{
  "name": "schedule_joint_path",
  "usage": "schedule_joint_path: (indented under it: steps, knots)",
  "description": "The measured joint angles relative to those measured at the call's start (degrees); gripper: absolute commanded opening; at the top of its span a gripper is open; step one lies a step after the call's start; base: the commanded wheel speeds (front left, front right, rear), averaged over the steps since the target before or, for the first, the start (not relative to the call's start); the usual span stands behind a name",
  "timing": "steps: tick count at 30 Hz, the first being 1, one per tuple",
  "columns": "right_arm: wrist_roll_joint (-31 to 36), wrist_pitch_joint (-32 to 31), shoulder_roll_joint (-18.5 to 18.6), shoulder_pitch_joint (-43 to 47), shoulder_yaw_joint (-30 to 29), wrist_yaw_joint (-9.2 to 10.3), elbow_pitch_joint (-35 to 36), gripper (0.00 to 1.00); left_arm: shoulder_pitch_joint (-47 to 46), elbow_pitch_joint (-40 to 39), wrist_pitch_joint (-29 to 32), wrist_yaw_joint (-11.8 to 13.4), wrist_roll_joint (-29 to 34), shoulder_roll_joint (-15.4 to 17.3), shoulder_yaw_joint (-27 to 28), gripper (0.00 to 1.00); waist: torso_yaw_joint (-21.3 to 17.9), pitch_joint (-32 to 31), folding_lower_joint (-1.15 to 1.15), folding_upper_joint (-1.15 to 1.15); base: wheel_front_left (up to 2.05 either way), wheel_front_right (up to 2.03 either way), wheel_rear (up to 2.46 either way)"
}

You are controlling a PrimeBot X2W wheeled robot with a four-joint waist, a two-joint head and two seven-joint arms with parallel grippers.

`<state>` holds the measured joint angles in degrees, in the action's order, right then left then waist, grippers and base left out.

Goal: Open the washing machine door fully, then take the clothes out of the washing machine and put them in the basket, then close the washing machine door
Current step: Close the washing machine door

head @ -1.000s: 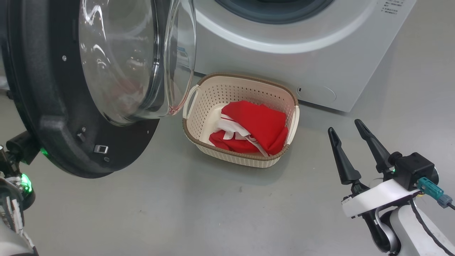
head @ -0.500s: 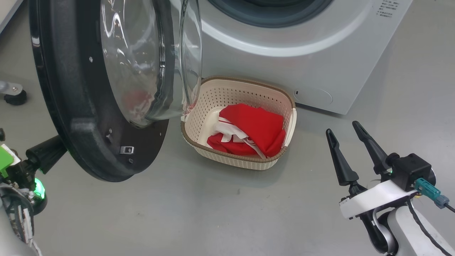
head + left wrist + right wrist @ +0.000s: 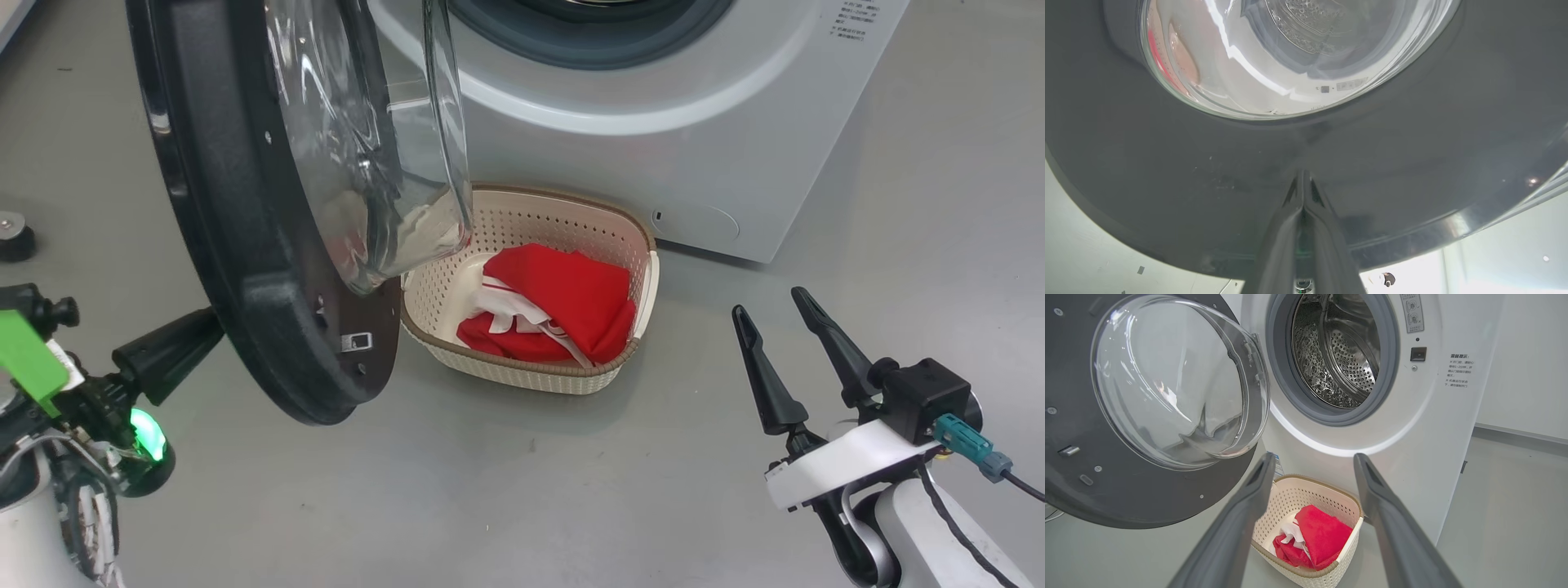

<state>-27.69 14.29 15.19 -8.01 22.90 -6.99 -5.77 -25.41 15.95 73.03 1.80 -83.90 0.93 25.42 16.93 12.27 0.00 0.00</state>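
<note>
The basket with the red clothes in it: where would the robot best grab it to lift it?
Probably its white side handle on the robot's right, approached from above by the open right gripper. The handle is a thin loop two fingers can close around, and the washing machine door overhangs the other side of the basket.
</note>
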Motion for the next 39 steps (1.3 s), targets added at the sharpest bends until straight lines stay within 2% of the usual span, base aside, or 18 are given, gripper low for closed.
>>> schedule_joint_path:
  steps: [12, 15, 22, 28, 34, 39]
  knots:
    - [0.0, 0.0, -0.1, 0.0, -0.1, 0.00, -0.5, 1.00, 3.7, -4.1, -5.8, 0.3, -3.7, 0.0, -5.8, 0.00, -1.0, -0.4, 0.00, 0.00, 0.00, 0.00, 0.00]
    - [0.0, 0.1, -0.1, 0.0, -0.6, 0.00, -1.0, 1.00, 4.7, -5.7, -8.0, -1.4, -2.4, 0.0, -7.2, 0.00, -0.9, -0.6, 0.00, 0.00, 0.00, 0.00, 0.00]
    - [0.0, 0.1, -0.9, 0.5, -2.0, 0.02, -2.1, 1.00, 8.2, -9.0, -13.6, -6.8, 8.9, 0.0, -9.5, 0.00, -0.1, -2.9, 0.00, 0.00, 0.00, 0.00, 0.00]
    - [0.0, 0.1, -1.0, 0.6, -3.2, 0.09, -2.1, 1.00, 11.3, -11.3, -17.7, -8.1, 16.2, 0.4, -11.1, 0.00, 0.9, -4.6, 0.00, 0.00, 0.00, 0.00, 0.00]
    - [0.0, 0.1, -1.7, 0.8, -3.8, 0.43, -1.9, 1.00, 14.7, -15.6, -24.8, -8.7, 26.8, 4.4, -12.5, 0.00, 1.8, -6.0, 0.00, 0.00, 0.00, 0.00, 0.00]
    - [0.0, 0.1, -1.9, 1.5, -3.8, 0.58, -1.8, 1.00, 17.5, -18.8, -31.6, -8.9, 34.7, 6.5, -14.7, 0.00, 2.0, -6.4, 0.00, 0.00, 0.00, 0.00, 0.00]
